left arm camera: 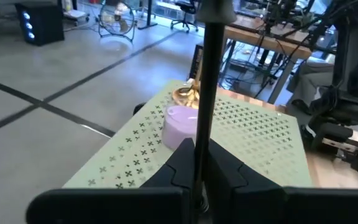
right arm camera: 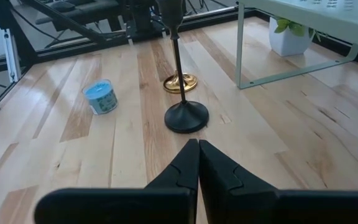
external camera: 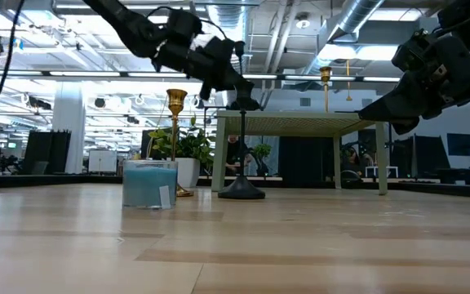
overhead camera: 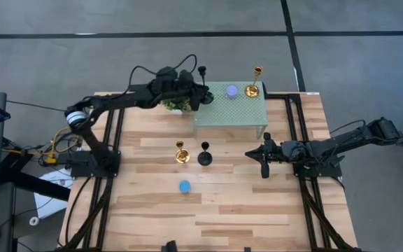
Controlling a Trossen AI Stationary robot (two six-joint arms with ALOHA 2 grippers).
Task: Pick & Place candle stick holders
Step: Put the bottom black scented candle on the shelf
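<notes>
L pincer (overhead camera: 200, 93) is closed on the stem of a black holder (overhead camera: 203, 71), carrying it at the left edge of the green perforated shelf (overhead camera: 247, 112) at the far side of the counter (overhead camera: 257, 203). Base looks right at or just over the shelf edge; can't tell if it's touching yet. Already on the shelf: purple holder (overhead camera: 232, 92) and a gold holder (overhead camera: 255, 82), far right corner.

R pincer (overhead camera: 264, 162) closed, empty, parked low over the counter right of centre, just beside the shelf's near right leg.

Still on the counter: 2nd gold holder (overhead camera: 181, 152), 2nd black holder (overhead camera: 205, 154) just right of it, blue holder (overhead camera: 185, 186) nearer. Green plant (overhead camera: 175, 105) sits left of the shelf, under the L arm.

Risks, imo:
- base only partly on the shelf edge at release → tips off to the counter or onto the plant
- tall thin stem, small base: any tilt in the grip at release and it topples
- pushing further right could knock the purple holder, it's near the drop zone
- L arm hangs over the plant; dropping lower may clip it
</notes>
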